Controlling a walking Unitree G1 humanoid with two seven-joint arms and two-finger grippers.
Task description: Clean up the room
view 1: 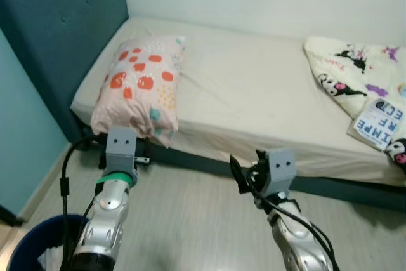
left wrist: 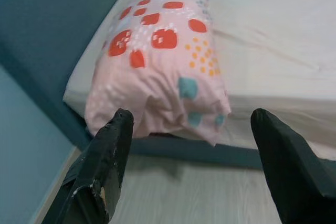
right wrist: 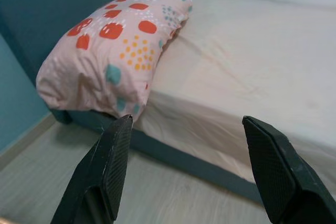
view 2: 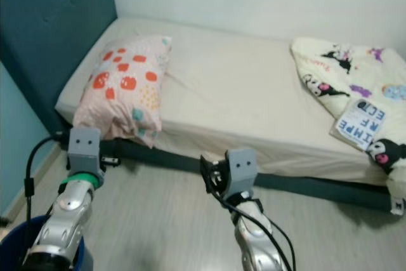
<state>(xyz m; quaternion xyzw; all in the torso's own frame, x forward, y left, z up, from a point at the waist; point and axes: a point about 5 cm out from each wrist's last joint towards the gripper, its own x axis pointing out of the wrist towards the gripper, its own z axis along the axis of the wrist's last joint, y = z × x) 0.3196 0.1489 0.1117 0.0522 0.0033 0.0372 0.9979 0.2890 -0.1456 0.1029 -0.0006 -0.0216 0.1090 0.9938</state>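
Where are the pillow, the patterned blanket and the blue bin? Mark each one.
pillow (view 1: 141, 84), left eye view, middle of its pink top face.
patterned blanket (view 1: 355, 74), left eye view, cream fabric near its folded edge.
blue bin (view 1: 28, 236), left eye view, its rim.

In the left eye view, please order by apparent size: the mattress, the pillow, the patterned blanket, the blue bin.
1. mattress
2. pillow
3. blanket, cut off by the picture's edge, so it is not surely smaller than the pillow
4. bin, partly out of frame
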